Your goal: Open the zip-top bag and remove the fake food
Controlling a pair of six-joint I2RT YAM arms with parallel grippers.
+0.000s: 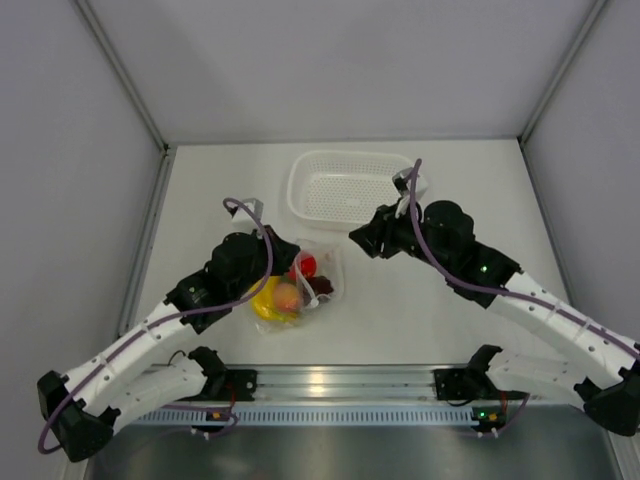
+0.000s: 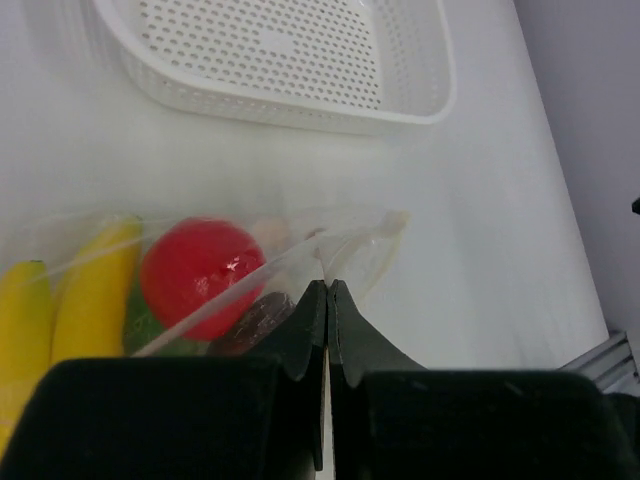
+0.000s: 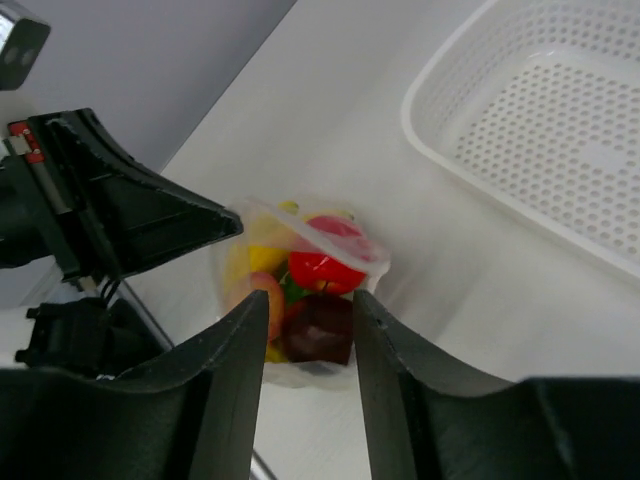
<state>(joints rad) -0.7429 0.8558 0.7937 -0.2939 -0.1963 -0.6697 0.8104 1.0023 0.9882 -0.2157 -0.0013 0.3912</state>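
bag (image 1: 322, 278): mid-table, just near of basket (image 1: 294, 195), food (image 3: 320, 268) inside
left gripper (image 2: 327, 292): clamped on bag's lip
right gripper (image 3: 308, 305): jaws apart, empty, above bag
step: opening the mouth
next: right gripper takes other lip

White tabletop (image 1: 480, 200), enclosed by pale walls on three sides, with a metal rail (image 1: 330, 380) along its near edge. Two things lie directly on it. A white perforated basket (image 1: 345, 156) sits toward the far side, near the middle, upright. A small clear bag (image 1: 332, 268) lies nearer the rail, just in front of the basket and apart from it, its mouth open. Inside the bag are a yellow banana (image 1: 268, 300), a red tomato (image 1: 306, 265), a peach-coloured fruit (image 1: 288, 296) and a dark maroon fruit (image 1: 322, 285).
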